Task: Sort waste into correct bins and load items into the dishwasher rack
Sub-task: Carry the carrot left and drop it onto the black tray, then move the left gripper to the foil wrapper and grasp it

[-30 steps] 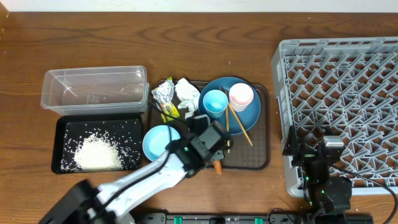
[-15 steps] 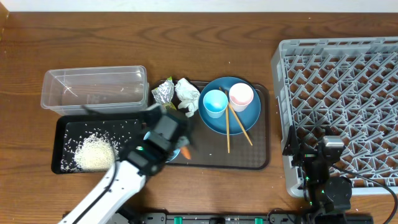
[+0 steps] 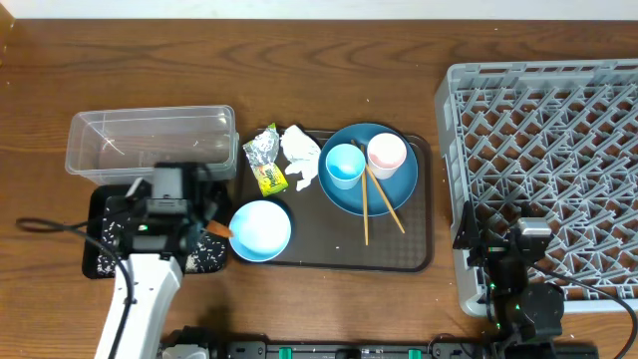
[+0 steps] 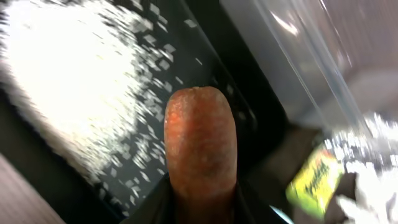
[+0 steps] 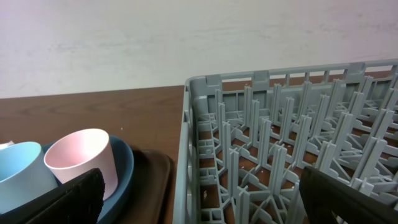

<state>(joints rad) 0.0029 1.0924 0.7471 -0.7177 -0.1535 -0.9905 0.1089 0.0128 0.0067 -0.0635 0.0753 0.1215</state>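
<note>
Since a second ago, the left hand [image 3: 206, 227] has swung from the brown tray [image 3: 399, 257] to the black tray [image 3: 100, 264] near the tabletop's left front corner, carrying the carrot [image 3: 215, 230].

Overhead view: the carrot hangs over the black tray's right edge, just beside the light-blue bowl [image 3: 260, 229]. The clear tub [image 3: 150, 140] sits behind. The right hand [image 3: 518, 244] is at the grey rack's [image 3: 548, 150] front left corner.

Left wrist view: the hand [image 4: 202, 202] pinches the carrot [image 4: 200, 143] narrowly above scattered rice [image 4: 68, 81].

Right wrist view: the hand [image 5: 199, 193] gapes wide and holds nothing. The rack [image 5: 280, 143] is ahead, and the pink cup [image 5: 84, 158] is to the left.
</note>
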